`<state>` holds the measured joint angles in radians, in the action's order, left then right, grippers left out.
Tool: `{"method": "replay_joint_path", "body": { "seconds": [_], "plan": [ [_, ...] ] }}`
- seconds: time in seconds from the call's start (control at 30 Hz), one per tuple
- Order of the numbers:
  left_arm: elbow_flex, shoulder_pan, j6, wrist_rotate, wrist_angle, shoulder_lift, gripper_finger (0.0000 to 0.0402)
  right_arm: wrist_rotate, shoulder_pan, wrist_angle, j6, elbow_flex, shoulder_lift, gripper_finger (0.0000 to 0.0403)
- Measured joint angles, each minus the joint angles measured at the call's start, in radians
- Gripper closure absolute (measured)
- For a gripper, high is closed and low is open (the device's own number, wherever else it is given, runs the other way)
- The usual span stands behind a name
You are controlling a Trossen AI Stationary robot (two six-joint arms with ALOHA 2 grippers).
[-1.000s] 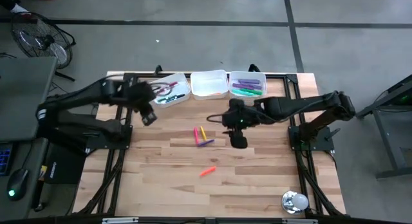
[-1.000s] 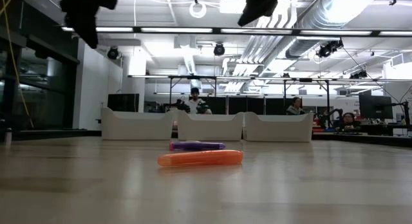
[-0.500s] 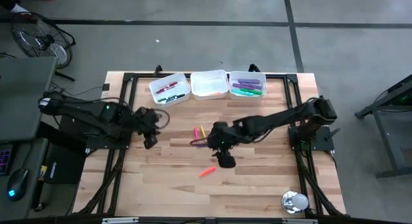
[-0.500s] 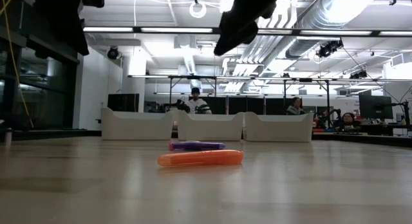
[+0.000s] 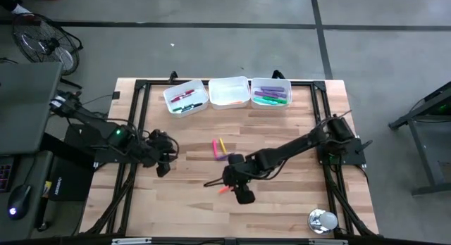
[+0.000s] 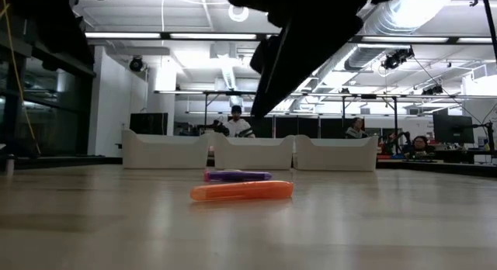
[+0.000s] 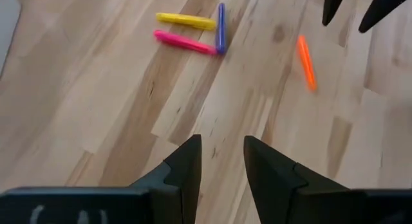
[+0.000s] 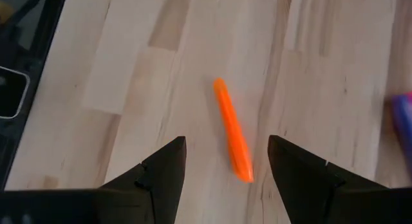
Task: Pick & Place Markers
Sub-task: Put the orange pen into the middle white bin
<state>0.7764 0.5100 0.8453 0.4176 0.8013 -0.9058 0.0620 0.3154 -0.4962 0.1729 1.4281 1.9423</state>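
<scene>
Four markers lie flat on the wooden table. The orange one (image 5: 225, 189) (image 8: 233, 130) (image 6: 241, 191) is nearest; pink (image 7: 183, 42) and yellow (image 7: 187, 20) lie side by side mid-table, with a purple one (image 7: 221, 28) (image 6: 237, 175) beside them. My right gripper (image 8: 226, 153) (image 5: 243, 195) hangs open above the orange marker, a finger on either side of it and clear of it. My left gripper (image 7: 222, 161) (image 5: 163, 165) is open over bare wood at the table's left, holding nothing.
Three white trays stand along the far edge: the left one (image 5: 199, 102) holds red and green markers, the middle one (image 5: 230, 91) shows almost nothing inside, and the right one (image 5: 270, 84) holds purple and green markers. A shiny round object (image 5: 323, 220) sits near the front right corner.
My left gripper has come away from the far left tray toward the table's near edge and sunk lower. My right gripper has gone toward the near edge and a little left, down over the orange marker. The markers have kept still.
</scene>
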Motion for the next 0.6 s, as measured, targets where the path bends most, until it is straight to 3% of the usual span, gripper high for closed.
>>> {"method": "replay_joint_path", "body": {
  "seconds": [0.6],
  "plan": [
    [-0.001, 0.008, 0.024, 0.023, 0.001, 0.0, 0.0286, -0.003, 0.002, 0.106, -0.064, 0.0, 0.138, 0.0194]
  ]
}}
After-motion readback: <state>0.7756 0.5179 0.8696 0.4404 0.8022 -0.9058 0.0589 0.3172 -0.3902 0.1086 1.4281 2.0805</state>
